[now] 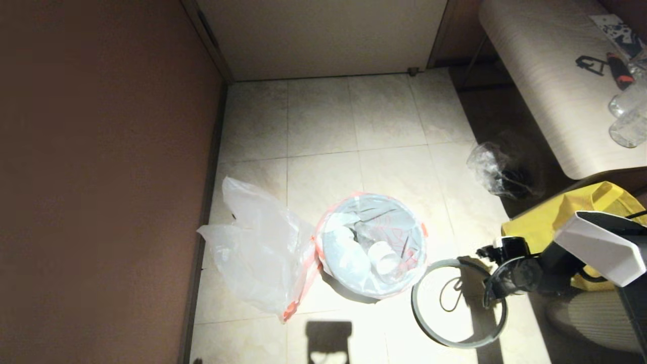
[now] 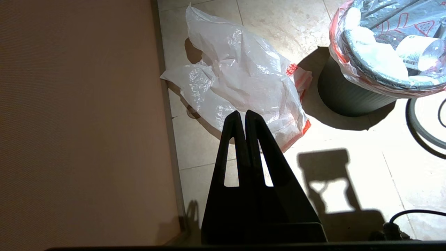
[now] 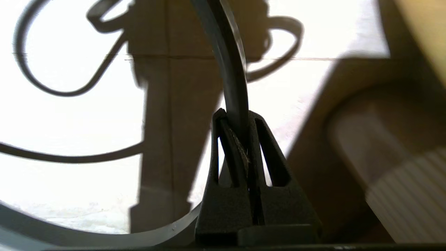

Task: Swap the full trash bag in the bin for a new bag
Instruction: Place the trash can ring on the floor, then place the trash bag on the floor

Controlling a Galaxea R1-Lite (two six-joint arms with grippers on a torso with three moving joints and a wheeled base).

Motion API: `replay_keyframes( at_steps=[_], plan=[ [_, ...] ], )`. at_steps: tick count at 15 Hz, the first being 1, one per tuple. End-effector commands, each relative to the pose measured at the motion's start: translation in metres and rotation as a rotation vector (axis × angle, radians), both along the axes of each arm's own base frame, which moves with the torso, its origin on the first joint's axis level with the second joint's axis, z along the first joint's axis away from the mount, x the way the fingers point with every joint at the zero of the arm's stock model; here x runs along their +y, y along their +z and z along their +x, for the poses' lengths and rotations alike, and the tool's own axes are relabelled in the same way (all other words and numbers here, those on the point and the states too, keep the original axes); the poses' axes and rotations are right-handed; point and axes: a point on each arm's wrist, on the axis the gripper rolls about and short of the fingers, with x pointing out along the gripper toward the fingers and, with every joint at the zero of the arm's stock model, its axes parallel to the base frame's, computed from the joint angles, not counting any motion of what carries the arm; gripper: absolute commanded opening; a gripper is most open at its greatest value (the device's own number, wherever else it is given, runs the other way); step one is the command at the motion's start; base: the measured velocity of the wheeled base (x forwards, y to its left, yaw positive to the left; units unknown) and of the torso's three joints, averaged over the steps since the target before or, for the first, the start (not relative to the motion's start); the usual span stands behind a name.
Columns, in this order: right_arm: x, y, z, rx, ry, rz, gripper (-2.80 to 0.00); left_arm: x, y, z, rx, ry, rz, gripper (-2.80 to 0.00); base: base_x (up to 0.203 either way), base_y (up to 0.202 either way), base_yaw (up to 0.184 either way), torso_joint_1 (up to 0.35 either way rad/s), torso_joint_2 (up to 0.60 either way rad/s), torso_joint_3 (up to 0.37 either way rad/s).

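Observation:
The black bin (image 2: 348, 97) stands on the tiled floor, lined with the full trash bag (image 1: 374, 242), white with red print. The bag's edge folds over the bin top, and a cup and papers lie inside. The grey hoop rim (image 1: 429, 323) is off the bin, to its right just above the floor. My right gripper (image 3: 233, 116) is shut on the hoop (image 3: 230, 69). The new bag (image 1: 258, 253), cloudy with red-orange edges, lies crumpled left of the bin by the wall. My left gripper (image 2: 242, 115) hangs shut and empty above the new bag (image 2: 240, 76); the head view does not show it.
A brown wall (image 1: 101, 177) runs along the left. A yellow tote (image 1: 571, 212) and a small clear wrinkled bag (image 1: 493, 169) sit at the right, under a pale table (image 1: 551, 76) holding bottles. A ribbed grey object (image 1: 591, 313) lies at the lower right.

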Motion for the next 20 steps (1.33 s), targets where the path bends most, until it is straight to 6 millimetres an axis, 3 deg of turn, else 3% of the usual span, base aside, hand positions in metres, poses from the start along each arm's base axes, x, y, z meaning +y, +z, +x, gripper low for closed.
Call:
replay_keyframes(
  at_steps=[1, 2, 3, 6, 8, 10, 11, 12, 15, 20],
  plan=[
    [-0.002, -0.027, 0.004, 0.034, 0.003, 0.007, -2.8, 0.0, 0.0, 0.0, 0.002, 0.0, 0.0, -2.8, 0.0, 0.0, 0.0, 0.0, 0.0, 0.0],
    [-0.002, -0.033, 0.006, 0.045, 0.008, 0.014, -2.76, 0.0, 0.0, 0.0, 0.002, 0.0, 0.001, -2.8, 0.0, 0.0, 0.0, 0.0, 0.0, 0.0],
    [-0.005, -0.036, 0.005, 0.054, 0.011, 0.021, 0.0, 0.0, 0.0, 0.0, 0.002, 0.0, 0.001, -2.8, 0.0, 0.0, 0.0, 0.0, 0.0, 0.0],
    [-0.006, -0.031, -0.002, 0.065, 0.002, 0.032, 0.0, 0.0, 0.0, 0.0, 0.002, 0.0, 0.001, -2.8, 0.0, 0.0, 0.0, 0.0, 0.0, 0.0],
    [0.002, -0.003, -0.011, 0.045, 0.009, 0.044, 0.0, 0.0, 0.0, 0.0, 0.001, 0.0, 0.001, -2.8, 0.0, 0.0, 0.0, 0.0, 0.0, 0.0],
    [0.024, 0.027, -0.027, 0.027, 0.015, 0.075, 0.0, 0.0, 0.0, 0.0, 0.002, 0.0, 0.001, -2.8, 0.0, 0.0, 0.0, 0.0, 0.0, 0.0],
    [0.035, 0.039, -0.038, 0.025, 0.009, 0.094, -0.97, 0.0, 0.0, 0.0, 0.002, 0.0, 0.0, -2.8, 0.0, 0.0, 0.0, 0.0, 0.0, 0.0],
    [0.044, 0.048, -0.051, 0.027, -0.006, 0.118, -2.8, 0.0, 0.0, 0.0, 0.002, 0.0, 0.001, -2.8, 0.0, 0.0, 0.0, 0.0, 0.0, 0.0],
    [0.07, 0.08, -0.075, -0.056, -0.091, 0.232, -2.8, 0.0, 0.0, 0.0, 0.002, 0.0, 0.001, -2.8, 0.0, 0.0, 0.0, 0.0, 0.0, 0.0],
    [0.102, 0.148, -0.075, -0.245, -0.01, 0.385, -2.8, 0.0, 0.0, 0.0, 0.001, 0.0, 0.0, -2.8, 0.0, 0.0, 0.0, 0.0, 0.0, 0.0]
  ],
)
